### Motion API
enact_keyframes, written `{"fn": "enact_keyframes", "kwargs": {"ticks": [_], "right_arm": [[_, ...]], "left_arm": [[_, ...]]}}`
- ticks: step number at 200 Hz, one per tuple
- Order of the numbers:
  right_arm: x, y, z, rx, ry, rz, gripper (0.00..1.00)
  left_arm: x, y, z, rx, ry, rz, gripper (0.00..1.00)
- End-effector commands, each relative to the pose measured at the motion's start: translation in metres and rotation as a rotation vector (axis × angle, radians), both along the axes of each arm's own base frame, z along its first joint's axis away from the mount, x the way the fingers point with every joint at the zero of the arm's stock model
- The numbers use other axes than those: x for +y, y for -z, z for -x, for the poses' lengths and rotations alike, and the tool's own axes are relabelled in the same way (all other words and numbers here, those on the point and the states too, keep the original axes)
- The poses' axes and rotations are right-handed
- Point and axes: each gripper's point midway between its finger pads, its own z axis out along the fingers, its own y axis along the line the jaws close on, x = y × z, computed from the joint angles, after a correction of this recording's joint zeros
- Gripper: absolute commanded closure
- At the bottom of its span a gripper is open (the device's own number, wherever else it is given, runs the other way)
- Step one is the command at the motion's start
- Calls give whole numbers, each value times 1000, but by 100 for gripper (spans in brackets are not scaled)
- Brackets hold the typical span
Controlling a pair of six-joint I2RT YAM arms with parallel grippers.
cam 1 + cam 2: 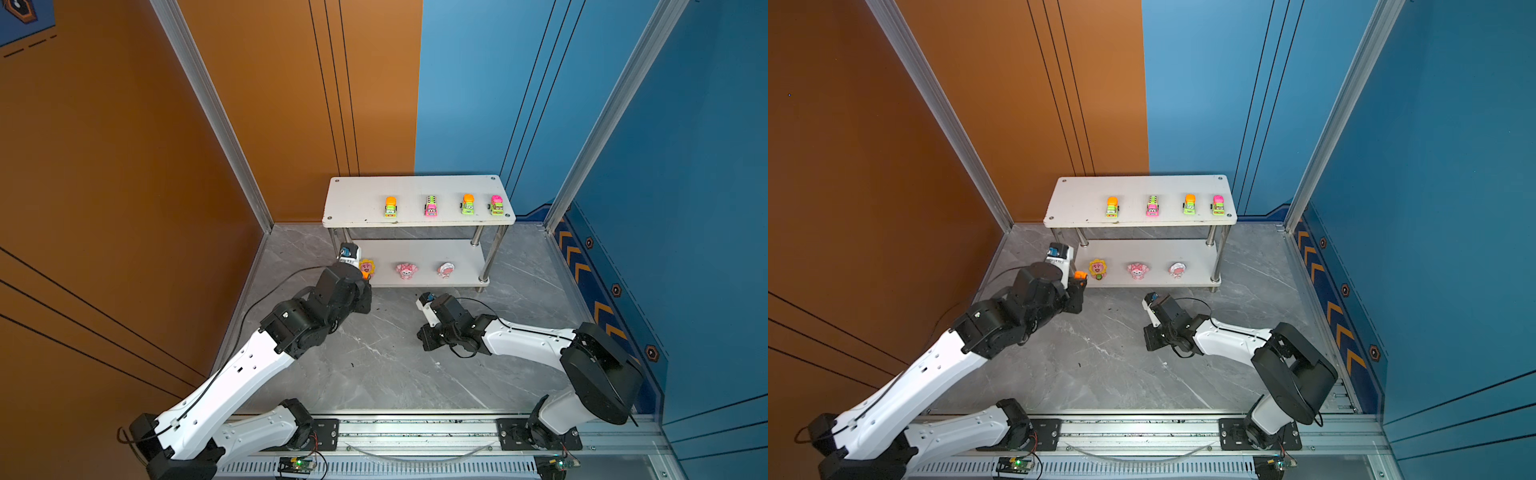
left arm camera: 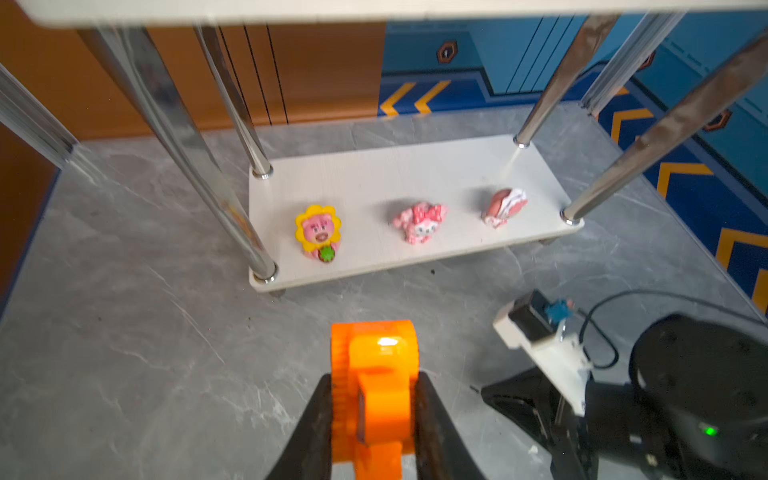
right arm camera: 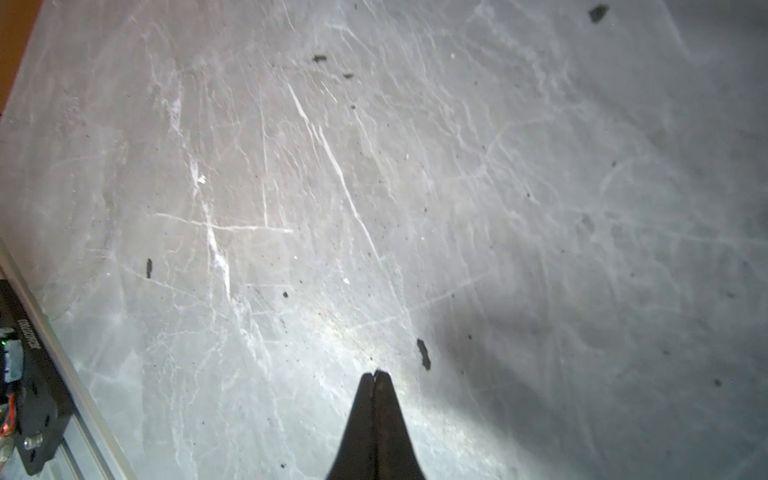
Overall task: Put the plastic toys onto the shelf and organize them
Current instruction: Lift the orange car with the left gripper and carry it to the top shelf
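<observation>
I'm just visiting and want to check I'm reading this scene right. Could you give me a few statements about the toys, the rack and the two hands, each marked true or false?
1. Four toy cars stand in a row on the top board. True.
2. The lower board holds nothing. False: three figurines sit on it in a row.
3. The left hand grips an orange toy in front of the rack. True.
4. The right hand carries a pink car. False: it is shut and empty, above the grey surface.
</observation>
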Motion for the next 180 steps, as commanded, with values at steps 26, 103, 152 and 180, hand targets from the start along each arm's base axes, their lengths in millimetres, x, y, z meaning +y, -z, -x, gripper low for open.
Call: {"fn": "enact_keyframes", "kwargs": {"ticks": [26,103,152,180], "right_arm": [[-12,-5,4,-55,-4,-7,100],[-23,-10,7,-71,-4,-44,100],[-32,-18,6,-89,18,-64,100],[-33,-18,5,-83,25,-70,100]], "left_arm": [[-1,-75,-44,-89,5,-100,76],[-7,-113,-118,-119,-7,-141,76],[0,-95,-153,-46,-32,-136,77],[9,-83,-164,-7,-60,-134,77]]}}
